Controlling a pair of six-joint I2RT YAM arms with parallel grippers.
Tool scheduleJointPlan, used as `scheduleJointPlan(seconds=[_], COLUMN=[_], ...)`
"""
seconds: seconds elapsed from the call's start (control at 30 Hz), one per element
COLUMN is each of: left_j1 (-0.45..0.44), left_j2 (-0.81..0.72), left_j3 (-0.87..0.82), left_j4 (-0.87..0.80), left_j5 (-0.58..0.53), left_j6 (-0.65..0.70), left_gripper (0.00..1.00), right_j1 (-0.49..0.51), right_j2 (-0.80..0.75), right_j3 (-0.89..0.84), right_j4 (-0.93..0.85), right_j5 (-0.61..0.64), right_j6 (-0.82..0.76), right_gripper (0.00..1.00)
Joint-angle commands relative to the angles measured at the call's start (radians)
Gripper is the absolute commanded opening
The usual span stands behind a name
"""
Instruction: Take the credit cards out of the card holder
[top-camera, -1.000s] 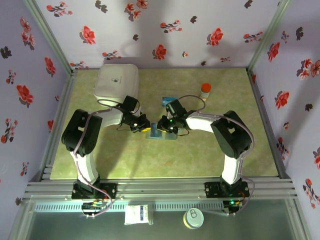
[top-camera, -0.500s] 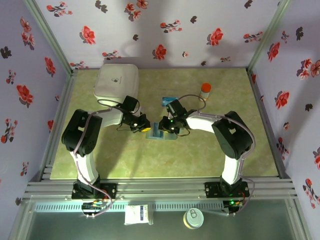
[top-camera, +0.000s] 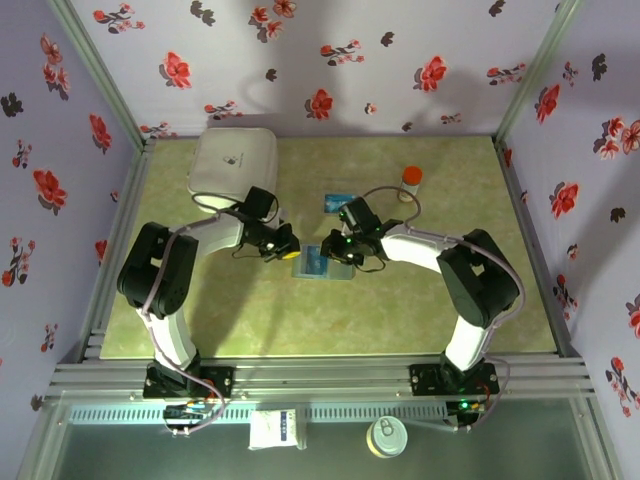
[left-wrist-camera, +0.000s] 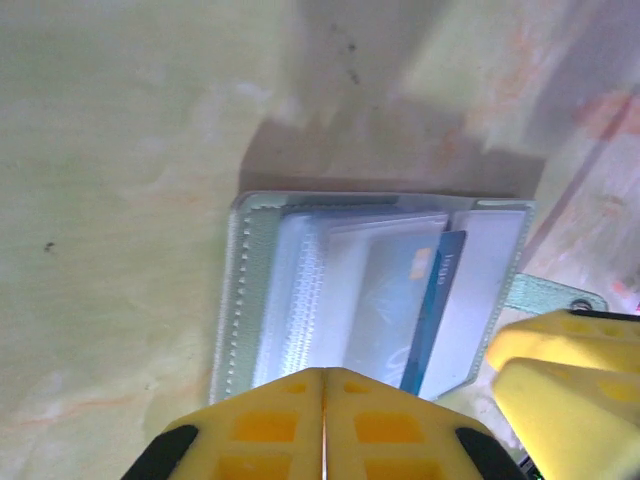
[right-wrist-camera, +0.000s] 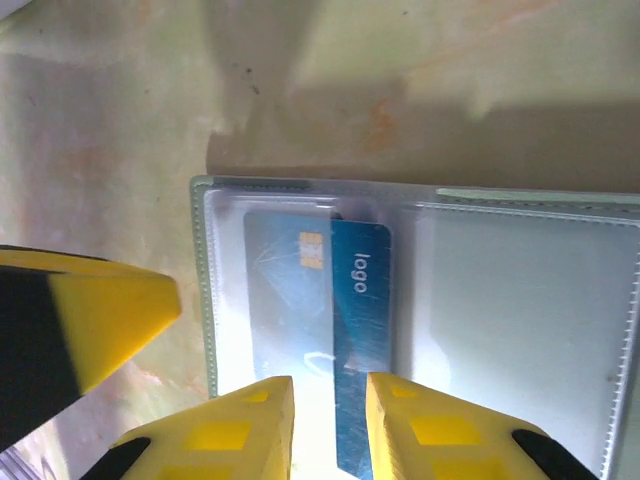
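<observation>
**Top view:** the open card holder (top-camera: 318, 264) lies mid-table (top-camera: 250, 320) between the left gripper (top-camera: 287, 250) and the right gripper (top-camera: 337, 252). A loose blue card (top-camera: 338, 201) lies flat just beyond it.

**Left wrist view:** the left gripper (left-wrist-camera: 323, 425), jaws pressed together, sits at the holder's near edge, before the clear sleeves (left-wrist-camera: 300, 300) and the sleeved blue card (left-wrist-camera: 437, 320).

**Right wrist view:** the right gripper (right-wrist-camera: 330, 425), jaws narrowly apart, straddles the lower end of the sleeved blue card (right-wrist-camera: 360, 320); whether it pinches the card cannot be told.
</observation>
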Motion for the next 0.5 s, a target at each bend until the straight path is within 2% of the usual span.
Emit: scheduleJointPlan(seconds=[0.0,0.13,0.47], left_j1=[-0.029,-0.058,-0.075], left_j2=[-0.015,0.018,0.059], left_j3=[0.036,0.054,0.059], left_j4=[-0.044,-0.041,-0.068], left_j5=[-0.006,-0.005,-0.046], left_j6=[0.028,0.021,0.036], left_gripper=[0.06,0.03,0.0], right_j1=[-0.026,-0.046,-0.059], right_j2=[-0.02,-0.004,0.023], right_j3=[-0.046,-0.074,-0.104], right_j4=[0.064,0.125,0.173], right_j5=[-0.043,-0.095,-0.129], right_j6=[0.012,0.022,0.028], right_gripper=[0.27,0.27,0.26])
